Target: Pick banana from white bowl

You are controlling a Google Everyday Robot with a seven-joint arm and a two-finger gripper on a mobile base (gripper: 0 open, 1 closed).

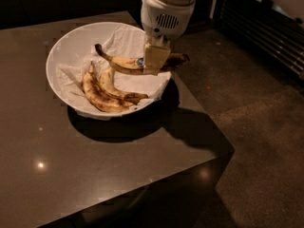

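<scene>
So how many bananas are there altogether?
3. One with a blue sticker is held in the gripper, its fingers shut on it, over the white bowl's right side. Two streaked ones lie side by side in the bowl. None seem hidden.

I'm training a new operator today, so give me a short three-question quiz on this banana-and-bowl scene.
1. True or false: the hand is shut on the ripe yellow banana with the blue sticker.
2. How many brown-streaked bananas without stickers lie in the wide round white bowl?
3. Multiple choice: the bowl stands on
A. the floor
B. the dark glossy table
C. a shelf

Key:
1. True. The hand is at the bowl's right rim, clamped around the banana's right part, its dark tip poking out beyond the rim.
2. Two, side by side at the bowl's front.
3. B
</scene>
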